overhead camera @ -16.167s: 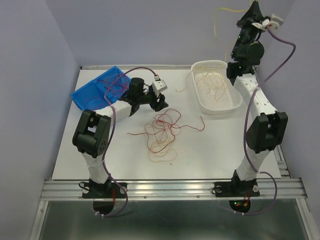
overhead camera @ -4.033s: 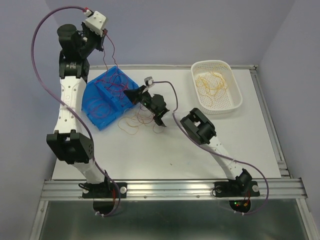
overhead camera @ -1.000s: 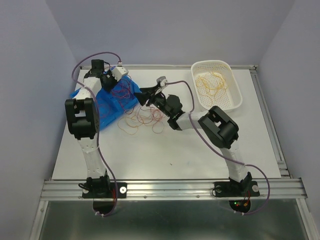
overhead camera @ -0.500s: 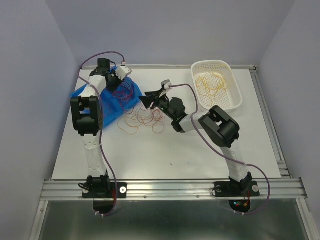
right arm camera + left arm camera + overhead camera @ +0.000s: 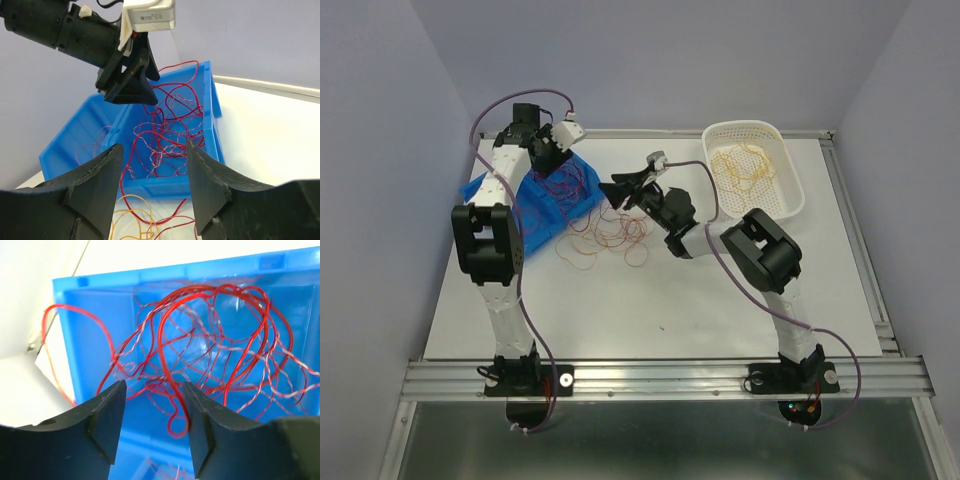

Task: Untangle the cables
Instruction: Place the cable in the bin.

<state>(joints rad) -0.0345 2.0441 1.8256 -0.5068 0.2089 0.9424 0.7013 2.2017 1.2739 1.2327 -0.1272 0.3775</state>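
Red cables (image 5: 200,340) lie in loose loops inside the blue bin (image 5: 80,340), which sits at the table's back left (image 5: 532,222). My left gripper (image 5: 154,410) hangs open just above them (image 5: 548,152); one red loop brushes its right finger and nothing is gripped. A mixed tangle of red and yellow cables (image 5: 610,235) lies on the table by the bin's right side. My right gripper (image 5: 620,190) is open over that tangle and faces the bin (image 5: 165,187). Between its fingers (image 5: 155,175) there are only strands lying below.
A white perforated basket (image 5: 790,205) at the back right holds yellow cables (image 5: 745,165). Both arms reach towards the back left, and the right forearm crosses the table's middle. One red strand trails from the bin over its front wall onto the table (image 5: 125,200).
My left gripper has gone from shut to open over the bin, and the red cable it held now lies in the bin. The right gripper has come down from above the white basket towards the bin and gone from shut to open.
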